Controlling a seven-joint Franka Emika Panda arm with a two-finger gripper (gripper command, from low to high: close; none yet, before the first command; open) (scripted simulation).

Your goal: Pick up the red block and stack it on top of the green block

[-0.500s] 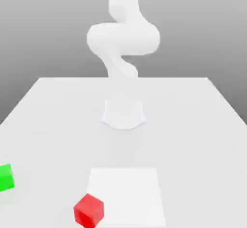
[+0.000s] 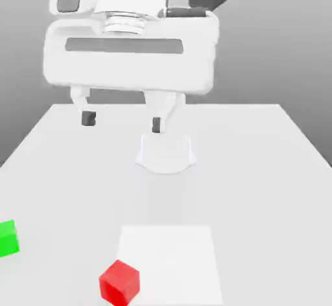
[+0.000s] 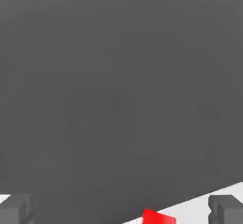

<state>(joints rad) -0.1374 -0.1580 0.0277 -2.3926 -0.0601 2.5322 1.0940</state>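
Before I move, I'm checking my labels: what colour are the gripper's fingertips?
Dark, nearly black fingertips; the exterior view shows it best.

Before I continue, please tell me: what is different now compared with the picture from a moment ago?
The gripper has come into the exterior view, high above the table, with its fingers apart and nothing between them. The arm's upper part now looks different behind it. The red block and the green block stayed where they were.
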